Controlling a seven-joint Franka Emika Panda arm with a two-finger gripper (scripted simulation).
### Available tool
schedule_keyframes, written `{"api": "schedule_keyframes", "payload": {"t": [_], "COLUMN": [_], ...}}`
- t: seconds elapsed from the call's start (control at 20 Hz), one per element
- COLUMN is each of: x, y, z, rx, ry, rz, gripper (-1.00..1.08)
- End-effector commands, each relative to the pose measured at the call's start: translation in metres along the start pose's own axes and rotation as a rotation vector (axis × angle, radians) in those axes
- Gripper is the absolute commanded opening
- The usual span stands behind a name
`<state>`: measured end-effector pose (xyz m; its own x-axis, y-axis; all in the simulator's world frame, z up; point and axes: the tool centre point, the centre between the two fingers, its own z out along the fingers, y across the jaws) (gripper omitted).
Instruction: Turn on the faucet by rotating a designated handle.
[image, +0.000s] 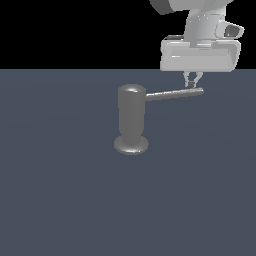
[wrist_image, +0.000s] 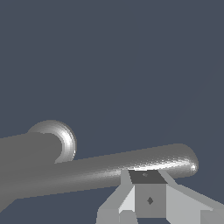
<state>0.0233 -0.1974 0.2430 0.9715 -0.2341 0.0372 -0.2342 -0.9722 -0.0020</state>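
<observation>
The faucet (image: 131, 116) is a grey metallic upright cylinder on a flared round base. Its handle (image: 174, 93), a thin straight rod with a rounded end, sticks out from near the top toward the exterior view's right. My gripper (image: 191, 84) hangs just above the rod's outer end, its fingertips drawn together and at or just above the rod. In the wrist view the handle (wrist_image: 109, 168) runs across the frame from the faucet (wrist_image: 22, 153), and my gripper (wrist_image: 146, 177) sits shut against the rod's side near its tip, with nothing between its fingers.
The faucet stands on a flat dark blue-grey floor (image: 60, 200) that fills the scene. The robot's pale grey hand and wrist (image: 200, 52) rise above the handle's end at the exterior view's upper right.
</observation>
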Motion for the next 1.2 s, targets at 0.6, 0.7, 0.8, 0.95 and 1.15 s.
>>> {"api": "schedule_keyframes", "payload": {"t": [0.6,0.7,0.8,0.95,1.15], "x": [0.037,0.042,0.046,0.054,0.063], "y": [0.0,0.0,0.0,0.0,0.0], "z": [0.017,0.018,0.018,0.02,0.022], "rx": [-0.001,-0.001,-0.001,-0.002,-0.002], "ry": [-0.024,-0.026,-0.027,-0.029,-0.032], "rz": [0.01,0.011,0.012,0.014,0.017], "gripper": [-1.0,-1.0,-1.0,-1.0,-1.0]}}
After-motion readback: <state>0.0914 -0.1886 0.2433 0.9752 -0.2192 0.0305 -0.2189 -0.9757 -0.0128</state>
